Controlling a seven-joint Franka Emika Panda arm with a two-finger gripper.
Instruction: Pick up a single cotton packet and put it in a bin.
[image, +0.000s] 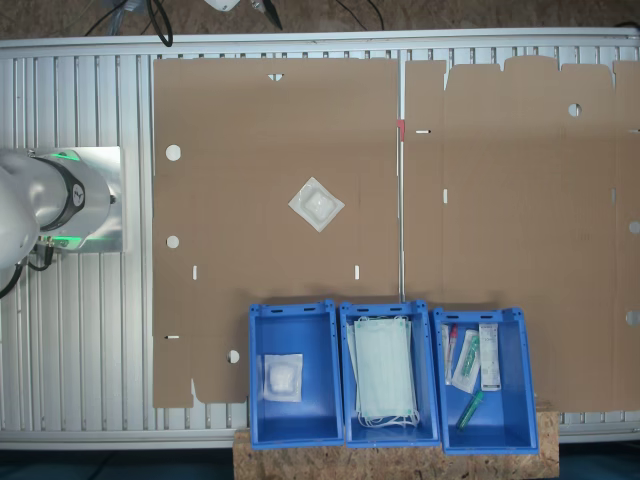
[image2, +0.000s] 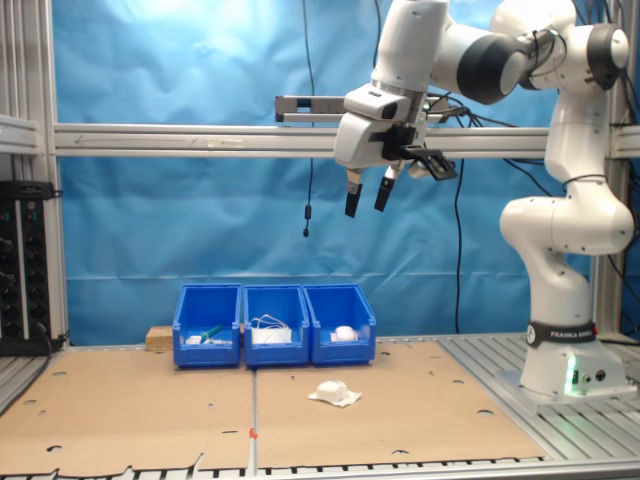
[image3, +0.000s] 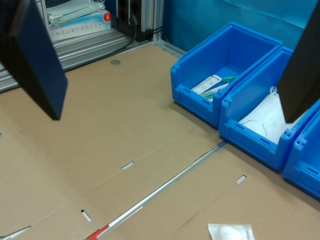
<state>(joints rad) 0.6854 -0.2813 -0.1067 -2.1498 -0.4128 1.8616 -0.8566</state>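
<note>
A small white cotton packet (image: 317, 204) lies alone on the brown cardboard, some way in front of the row of bins; it also appears as the packet (image2: 334, 393) and the packet (image3: 231, 232). The bin (image: 292, 315) holding one white packet (image: 282, 378) stands at the first exterior view's left end of the row and at the second exterior view's right end, bin (image2: 343, 322). My gripper (image2: 367, 197) hangs high above the table, open and holding nothing. In the wrist view its dark fingers (image3: 35, 55) frame the scene.
A blue bin of pale green masks (image: 385, 375) sits in the middle, and a blue bin of wrapped syringes at the other end. A metal strip (image: 402, 190) divides the cardboard sheets. The robot base (image: 55, 200) stands on the slatted table.
</note>
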